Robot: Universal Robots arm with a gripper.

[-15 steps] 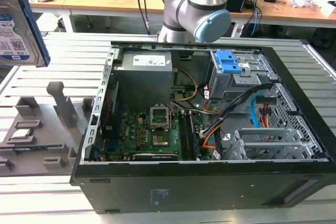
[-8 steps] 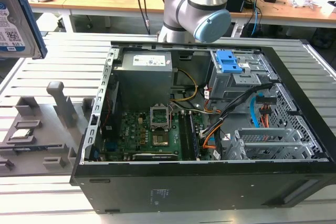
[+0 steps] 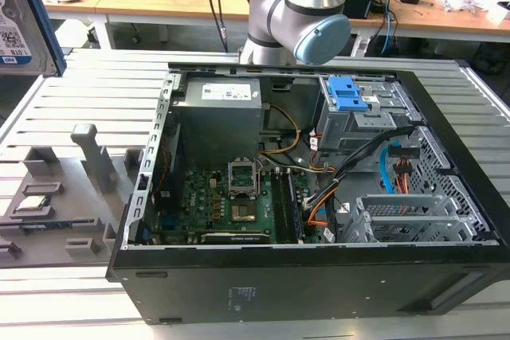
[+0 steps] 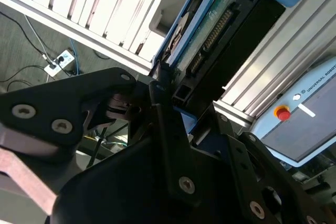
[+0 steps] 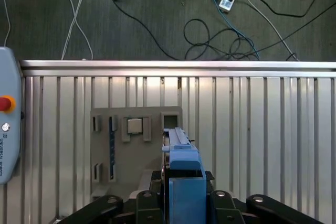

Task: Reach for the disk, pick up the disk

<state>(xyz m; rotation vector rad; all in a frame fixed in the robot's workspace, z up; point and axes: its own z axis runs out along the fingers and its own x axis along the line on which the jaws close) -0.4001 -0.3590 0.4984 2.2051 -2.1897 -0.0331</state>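
Observation:
The disk (image 3: 14, 13) hangs at the top of the exterior view's left, above the slatted table, its barcode label and blue frame showing. In the first wrist view the disk (image 5: 180, 156) is edge-on, its blue frame toward the camera, and it sits above the grey fixture. My gripper (image 5: 181, 184) is shut on it, black fingers (image 5: 149, 203) pressing from both sides. The second wrist view shows the disk (image 4: 210, 30) with its circuit board and connector, running out from the gripper (image 4: 168, 95).
An open computer case (image 3: 446, 220) holds a grey power-supply box (image 3: 219, 117) and a blue latch piece (image 3: 351, 93). A grey slotted fixture (image 3: 56, 197) lies on the exterior view's left. The arm's base (image 3: 299, 5) stands behind the case. A pendant (image 5: 8, 124) rests on the slats.

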